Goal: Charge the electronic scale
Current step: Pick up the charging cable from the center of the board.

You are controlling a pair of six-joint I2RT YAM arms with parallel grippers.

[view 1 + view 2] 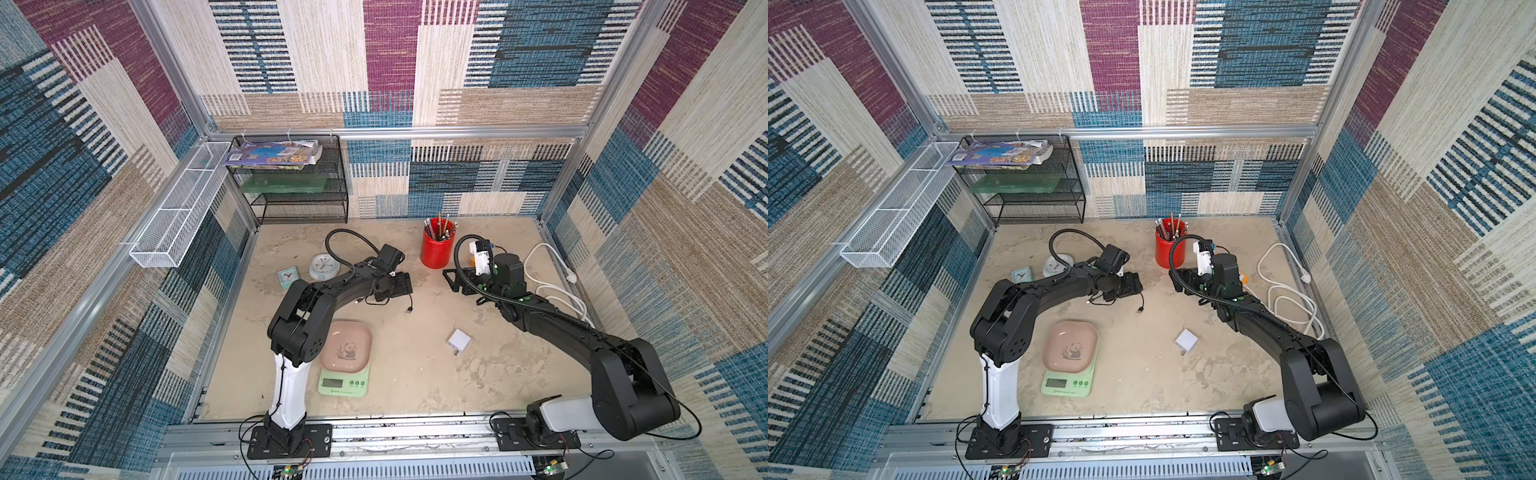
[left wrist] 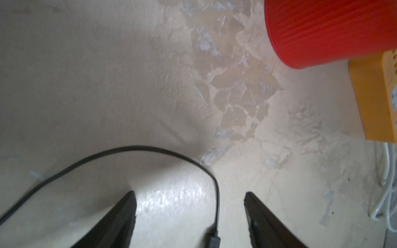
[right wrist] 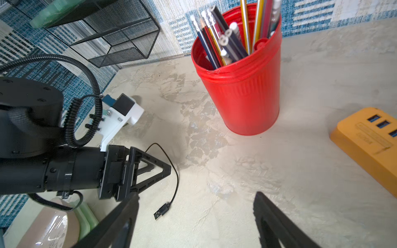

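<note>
Beige tabletop (image 1: 419,386) — mint-green electronic scale (image 1: 343,382) under pink panda tray (image 1: 345,348) — left hand (image 2: 189,192) and right hand (image 3: 197,194) wide.

Two clocks (image 1: 324,266) (image 1: 286,277) — one scale (image 1: 347,353)

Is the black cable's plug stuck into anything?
Out. The plug lies bare on the table, apart from the power strip.
</note>
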